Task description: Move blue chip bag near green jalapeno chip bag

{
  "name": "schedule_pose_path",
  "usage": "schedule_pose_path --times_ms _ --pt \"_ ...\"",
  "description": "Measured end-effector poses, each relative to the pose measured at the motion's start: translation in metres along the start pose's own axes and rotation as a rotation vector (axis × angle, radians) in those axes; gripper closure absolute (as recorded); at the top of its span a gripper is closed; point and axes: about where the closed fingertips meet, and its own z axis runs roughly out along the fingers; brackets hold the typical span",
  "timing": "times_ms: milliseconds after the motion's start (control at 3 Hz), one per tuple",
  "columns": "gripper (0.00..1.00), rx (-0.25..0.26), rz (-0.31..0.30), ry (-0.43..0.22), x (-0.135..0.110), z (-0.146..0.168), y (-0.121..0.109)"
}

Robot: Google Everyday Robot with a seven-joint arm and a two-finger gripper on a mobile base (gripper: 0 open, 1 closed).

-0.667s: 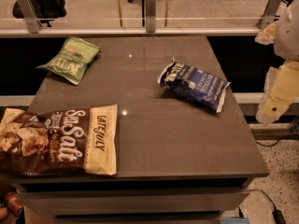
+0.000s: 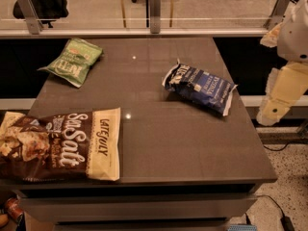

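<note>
Hanging beyond the table's (image 2: 187,143) 3 o'clock edge, my gripper (image 2: 279,97) touches nothing; it is spread wide open. The blue chip bag (image 2: 201,87) lies at 2 o'clock from the table's centre, well apart from the green jalapeno chip bag (image 2: 73,61) at 10 o'clock. The big Sea Salt bag (image 2: 60,146) lies at 8 o'clock.

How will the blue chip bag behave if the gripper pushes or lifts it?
The blue chip bag looks crinkled and puffy, so it is probably light and floppy, deforming under a pinch. Lying flat on the smooth table, it would likely slide, not roll. The gripper hangs beside the table, at the view's right, apart from the bag.
</note>
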Motion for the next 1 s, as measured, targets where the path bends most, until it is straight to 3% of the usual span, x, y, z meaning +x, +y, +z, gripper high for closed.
schedule_pose_path --times_ms 1000 --pt "0.0 -0.084 0.074 -0.033 -0.041 0.059 -0.025"
